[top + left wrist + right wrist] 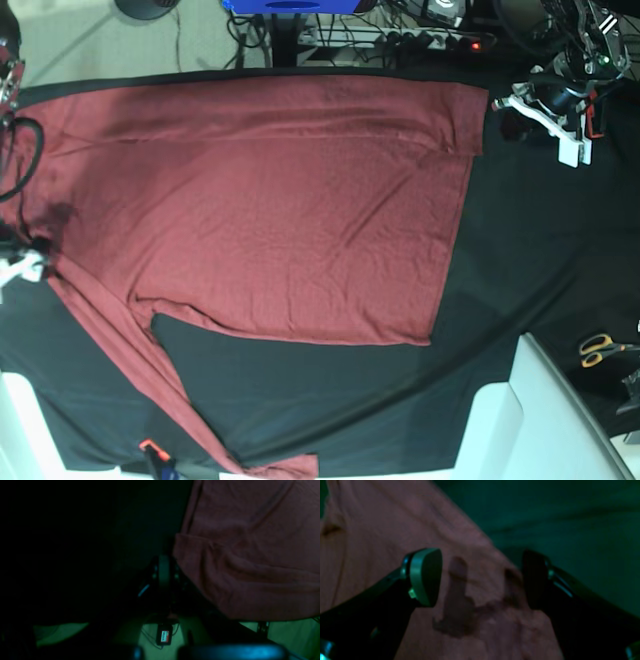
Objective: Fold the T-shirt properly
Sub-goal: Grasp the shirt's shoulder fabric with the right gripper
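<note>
The maroon T-shirt lies spread flat on the black cloth, with one long sleeve trailing down to the front edge. My right gripper is open at the shirt's left side. Its two fingers stand wide apart over a small rumpled ridge of the T-shirt, touching nothing that I can see. My left gripper is shut on nothing, hovering over the black cloth just beside the T-shirt's hem corner, at the far right in the base view.
Scissors lie on the cloth at the right edge. A white panel covers the front right corner. Cables and a power strip run behind the table. A small orange-and-black object sits near the sleeve's end.
</note>
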### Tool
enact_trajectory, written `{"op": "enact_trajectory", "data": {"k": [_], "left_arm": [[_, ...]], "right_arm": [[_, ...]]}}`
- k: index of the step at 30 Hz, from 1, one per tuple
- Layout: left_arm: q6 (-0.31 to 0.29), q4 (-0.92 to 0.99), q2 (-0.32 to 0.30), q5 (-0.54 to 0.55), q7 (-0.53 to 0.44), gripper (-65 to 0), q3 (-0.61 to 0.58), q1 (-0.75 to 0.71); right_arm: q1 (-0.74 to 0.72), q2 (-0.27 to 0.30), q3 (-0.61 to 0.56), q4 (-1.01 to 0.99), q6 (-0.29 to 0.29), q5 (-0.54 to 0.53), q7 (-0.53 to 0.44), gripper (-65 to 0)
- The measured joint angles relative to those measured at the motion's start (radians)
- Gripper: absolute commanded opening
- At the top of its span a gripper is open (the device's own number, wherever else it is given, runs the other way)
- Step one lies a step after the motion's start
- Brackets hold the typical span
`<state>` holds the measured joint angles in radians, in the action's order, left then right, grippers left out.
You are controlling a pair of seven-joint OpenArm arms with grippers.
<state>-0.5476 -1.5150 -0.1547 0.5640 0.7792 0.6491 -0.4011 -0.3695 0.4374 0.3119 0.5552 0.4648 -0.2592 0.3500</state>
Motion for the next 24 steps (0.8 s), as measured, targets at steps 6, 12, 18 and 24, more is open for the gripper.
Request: {"op": "enact_trajectory", "data": {"k": [6, 12, 18, 24], "left_arm": [[0.0, 0.002, 0.0, 0.0, 0.0, -65.0, -0.002, 0.007], [0.0, 0.002, 0.002, 0.0, 0.0, -65.0, -0.002, 0.008], [0.0, 0.002, 0.002, 0.001, 0.0, -65.0, -0.002, 0.008], [0.0, 0.003, 0.002, 0.001, 0.0, -65.0, -0.002, 0.008]], "right_arm": [[-0.011, -0.002, -0.015, -0.12, -0.012, 0.052, -0.135, -18.2], [-0.015, -0.005, -0.015, -0.132, -0.009, 0.051, -0.167, -22.8], [-0.012, -0.005, -0.014, -0.132, -0.012, 0.053, -0.166, -63.3], [-0.009, -0.005, -0.011, -0.13, -0.011, 0.051, -0.166, -64.8]]}}
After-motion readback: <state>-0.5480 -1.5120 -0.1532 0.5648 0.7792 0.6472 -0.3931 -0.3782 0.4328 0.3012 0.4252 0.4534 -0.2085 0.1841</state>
